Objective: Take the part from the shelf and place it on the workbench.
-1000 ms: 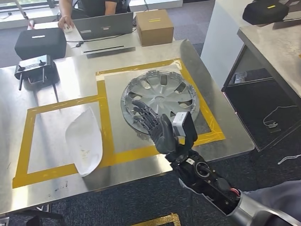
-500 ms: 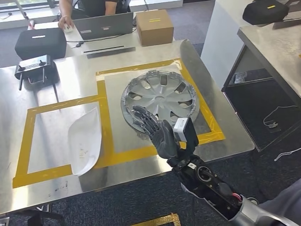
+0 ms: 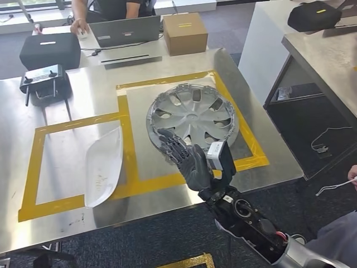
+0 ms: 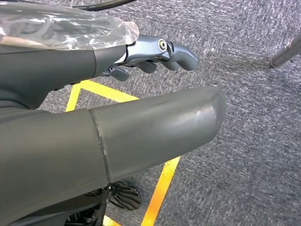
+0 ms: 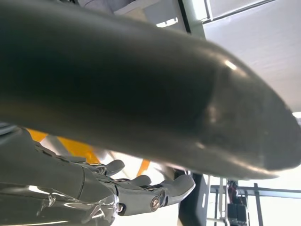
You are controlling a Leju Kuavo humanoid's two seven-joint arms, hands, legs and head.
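The right hand (image 3: 191, 159) hovers over the near edge of the workbench (image 3: 76, 95), fingers spread and holding nothing, its fingertips (image 3: 165, 136) over the near rim of the hubcap (image 3: 192, 115). That hubcap, which I judge to be the part, lies flat inside the right-hand taped square, so it looks already placed. The risk now is a snag: if the arm pulls out low, the fingertips could catch the toothed rim and drag the hubcap across the yellow tape (image 3: 125, 129) or toward the near edge. The left hand (image 4: 106, 136) hangs above the carpet, fingers extended and apart, grasping nothing.

Counting from near to far: one white curved panel (image 3: 104, 166) in the left taped square, one hubcap, two taped squares. Toward the far left corner sits one remote controller (image 3: 40, 80), then one black case (image 3: 49, 50). On the table beyond stand one laptop (image 3: 125, 29) and one cardboard box (image 3: 184, 32), with one person (image 3: 105, 8) seated behind.
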